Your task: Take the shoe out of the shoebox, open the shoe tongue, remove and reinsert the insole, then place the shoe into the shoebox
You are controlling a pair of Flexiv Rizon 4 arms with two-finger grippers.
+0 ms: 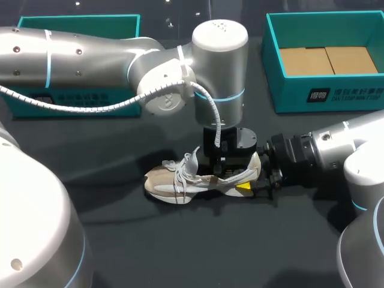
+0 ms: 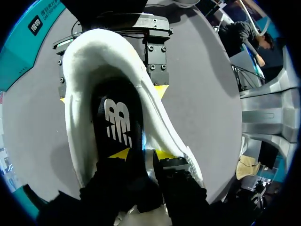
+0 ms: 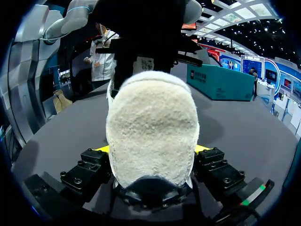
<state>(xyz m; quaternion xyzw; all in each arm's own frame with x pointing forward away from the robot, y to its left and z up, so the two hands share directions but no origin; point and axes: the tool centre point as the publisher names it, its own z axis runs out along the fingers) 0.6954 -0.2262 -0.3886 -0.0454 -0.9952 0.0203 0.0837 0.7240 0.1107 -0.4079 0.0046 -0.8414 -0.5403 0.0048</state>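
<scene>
At the heel of the shoe (image 1: 192, 177), the right end effector (image 3: 151, 149) is clamped, with one yellow tip pressed against each side of the fleecy heel. Directly over the shoe's opening the left end effector (image 2: 141, 154) is held pointing down at the black insole (image 2: 117, 122), which is seen lying inside. Whether it is clamped on anything cannot be told. The shoe is set on its sole at the middle of the dark tabletop (image 1: 180, 240), toe toward the left, laces loose. The teal shoebox (image 1: 324, 96) is placed at the far right, well apart from the shoe, and a second teal tray (image 1: 78, 24) at the far left is partly hidden behind the left arm.
</scene>
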